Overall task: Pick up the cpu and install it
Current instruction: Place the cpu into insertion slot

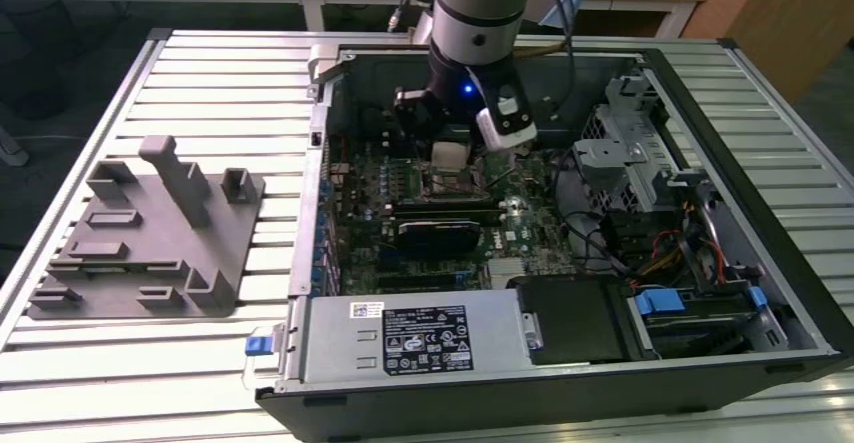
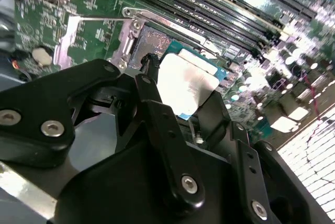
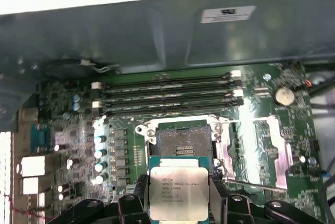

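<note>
One chip, one socket.
Your black gripper (image 3: pixel 179 203) pinched the single square silver cpu (image 3: pixel 179 187) near the green motherboard's (image 3: pixel 264 90) single open black socket (image 3: pixel 184 143).

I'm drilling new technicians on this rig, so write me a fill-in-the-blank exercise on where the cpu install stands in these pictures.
1. The gripper is shut on the ____.
2. The socket has nothing seated in it: it is ____, and its metal frame is swung open.
3. The grey tray lies outside the computer case, on the exterior view's ____.

Missing words: cpu; empty; left.
</note>
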